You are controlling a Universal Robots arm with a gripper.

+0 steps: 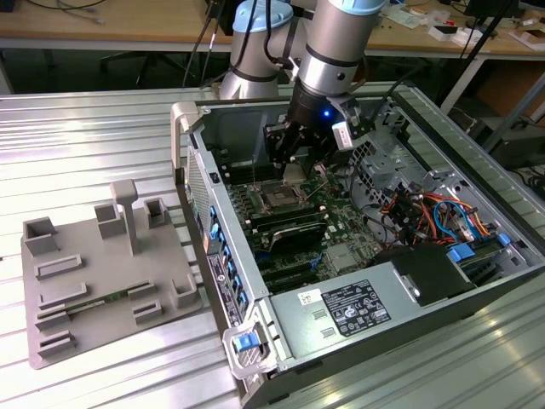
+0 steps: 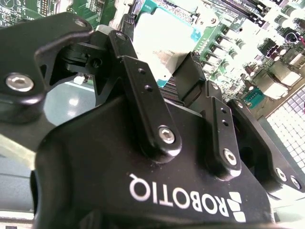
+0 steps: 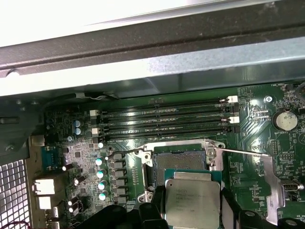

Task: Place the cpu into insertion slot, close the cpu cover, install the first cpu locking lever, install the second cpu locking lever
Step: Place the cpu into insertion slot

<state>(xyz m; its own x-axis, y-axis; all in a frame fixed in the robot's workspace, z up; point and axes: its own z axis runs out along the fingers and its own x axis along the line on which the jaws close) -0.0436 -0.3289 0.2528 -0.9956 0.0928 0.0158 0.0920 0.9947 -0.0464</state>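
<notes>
Cpu (image 3: 193,198) pinched in our gripper (image 3: 193,206). Slot (image 3: 183,160) waits close below gripper, open. If cpu goes down crooked, we may hurt slot. Loose pinch, and cpu slips, falls wrong.

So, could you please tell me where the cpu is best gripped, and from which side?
By two opposite side edges, coming down from above: the cpu is a thin flat square, metal top up. The end effector holds it that way near the insertion slot.
</notes>
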